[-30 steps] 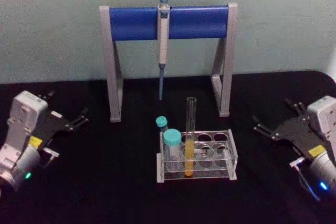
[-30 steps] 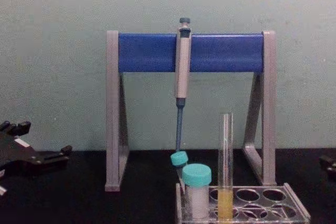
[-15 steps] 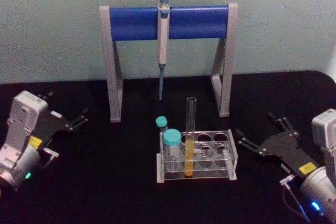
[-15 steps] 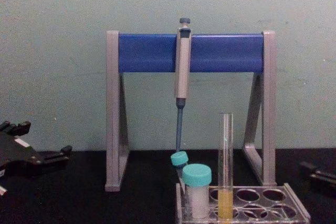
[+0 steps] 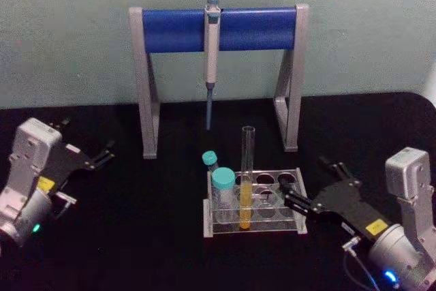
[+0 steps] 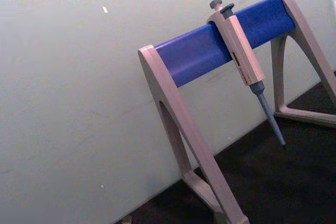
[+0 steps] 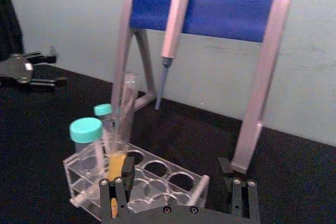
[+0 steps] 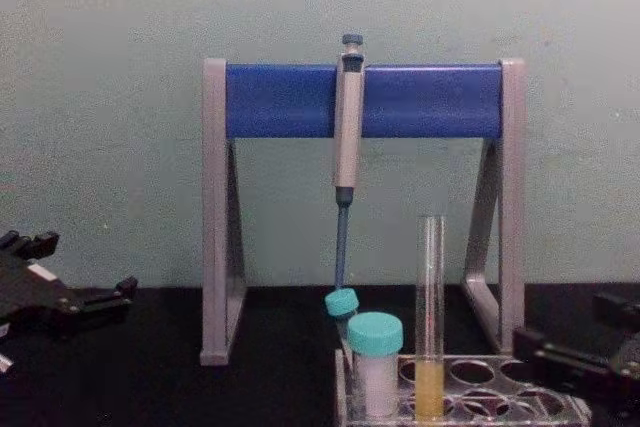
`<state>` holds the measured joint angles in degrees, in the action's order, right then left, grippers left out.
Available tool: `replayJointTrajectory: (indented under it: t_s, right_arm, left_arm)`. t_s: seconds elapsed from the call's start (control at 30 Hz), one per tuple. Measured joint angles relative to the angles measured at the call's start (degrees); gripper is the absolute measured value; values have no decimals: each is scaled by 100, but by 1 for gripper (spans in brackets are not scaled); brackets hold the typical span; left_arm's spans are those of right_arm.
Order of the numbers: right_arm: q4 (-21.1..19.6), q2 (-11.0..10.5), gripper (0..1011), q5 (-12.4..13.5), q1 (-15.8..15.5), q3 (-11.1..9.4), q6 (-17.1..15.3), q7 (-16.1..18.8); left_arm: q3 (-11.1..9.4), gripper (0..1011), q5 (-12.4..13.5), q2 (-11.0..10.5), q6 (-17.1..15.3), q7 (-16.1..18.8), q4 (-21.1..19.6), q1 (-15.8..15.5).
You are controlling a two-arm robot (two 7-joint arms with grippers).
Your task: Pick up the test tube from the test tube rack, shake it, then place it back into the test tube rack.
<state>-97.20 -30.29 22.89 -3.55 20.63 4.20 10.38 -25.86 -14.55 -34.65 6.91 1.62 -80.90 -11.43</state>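
The test tube [image 5: 246, 168] is seen upright in the test tube rack [image 5: 267, 225], lower centre of the head view. The right pincer [image 5: 304, 179], spread wide, is held just right of the rack, clear of the tube. The left pincer [image 5: 87, 134], also spread, is parked at the left edge.

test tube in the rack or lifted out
In: the test tube stands upright in a hole of the test tube rack; the right gripper is beside the rack, not on it.
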Motion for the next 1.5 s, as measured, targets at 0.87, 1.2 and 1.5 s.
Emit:
replayJointTrajectory:
  t_s: [0.87,1.2,1.5]
  right_arm:
    - [250,550,1000,162,649,96,-836,941]
    - [477,749,1000,213,945,127,-1073,1010]
    - [705,848,1000,196,1171,220,-1100,1090]
  left_arm:
    - [0,1001,0,0,0,0,0,0]
    - [0,1001,0,0,0,0,0,0]
    - [0,1001,0,0,0,0,0,0]
